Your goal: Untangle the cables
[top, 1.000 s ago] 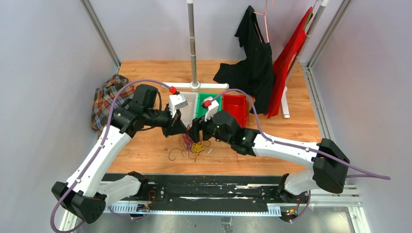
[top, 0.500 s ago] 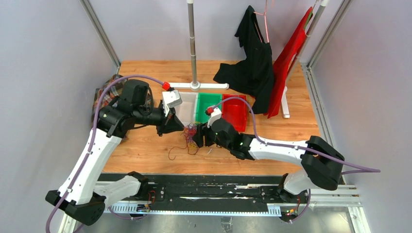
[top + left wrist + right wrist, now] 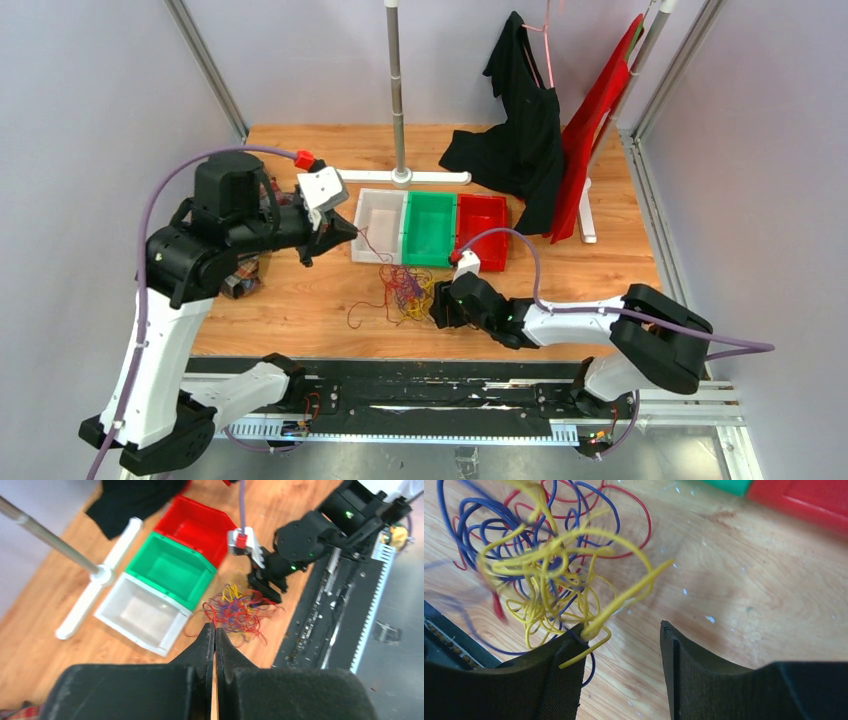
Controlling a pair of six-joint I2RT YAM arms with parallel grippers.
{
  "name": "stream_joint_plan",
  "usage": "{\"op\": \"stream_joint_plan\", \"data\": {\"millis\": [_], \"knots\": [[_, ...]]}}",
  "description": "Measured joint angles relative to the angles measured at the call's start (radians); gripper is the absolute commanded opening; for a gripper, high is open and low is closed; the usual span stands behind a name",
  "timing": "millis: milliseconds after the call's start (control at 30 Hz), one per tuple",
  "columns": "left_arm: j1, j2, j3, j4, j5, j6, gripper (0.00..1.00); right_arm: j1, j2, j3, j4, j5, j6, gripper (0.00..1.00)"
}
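The cables (image 3: 405, 292) lie as a tangle of red, yellow and blue strands on the wooden table, in front of the bins. My left gripper (image 3: 347, 233) is raised to the left of the white bin, shut on a thin red cable (image 3: 372, 247) that runs down to the tangle. In the left wrist view its fingertips (image 3: 215, 626) are pressed together, with the red strand leaving them toward the cables (image 3: 240, 612). My right gripper (image 3: 438, 306) sits low at the tangle's right edge. It is open (image 3: 621, 630), and a yellow cable (image 3: 596, 622) rests against its left finger (image 3: 566, 655).
Three bins stand in a row behind the tangle: white (image 3: 362, 215), green (image 3: 408, 235) and red (image 3: 504, 215). A pole stand (image 3: 398, 90) rises behind them. Black (image 3: 520, 130) and red (image 3: 600, 110) garments hang at the back right. A plaid cloth (image 3: 240, 283) lies under the left arm.
My left arm has pulled back up and to the left, drawing the red strand out of the tangle. My right gripper has moved nearer and to the right, and its jaws have narrowed.
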Motion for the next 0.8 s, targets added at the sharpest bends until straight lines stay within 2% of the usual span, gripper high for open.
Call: {"op": "stream_joint_plan", "data": {"millis": [100,200,367,533,800], "knots": [[0.0,0.0,0.07,-0.004,-0.046,0.011,0.0,0.0,-0.028,-0.029,-0.014,0.011,0.012,0.57],[0.0,0.0,0.118,-0.004,-0.089,0.02,0.0,0.0,-0.096,-0.043,-0.046,0.025,0.019,0.66],[0.0,-0.023,0.093,-0.002,-0.122,0.036,0.0,0.0,-0.272,-0.024,-0.131,0.024,-0.003,0.74],[0.0,-0.043,0.01,-0.005,-0.129,0.043,0.0,0.0,-0.383,0.13,-0.215,0.001,-0.076,0.74],[0.0,-0.047,-0.045,-0.008,-0.128,0.041,0.0,0.026,-0.282,0.476,-0.234,-0.109,-0.199,0.74]]}}
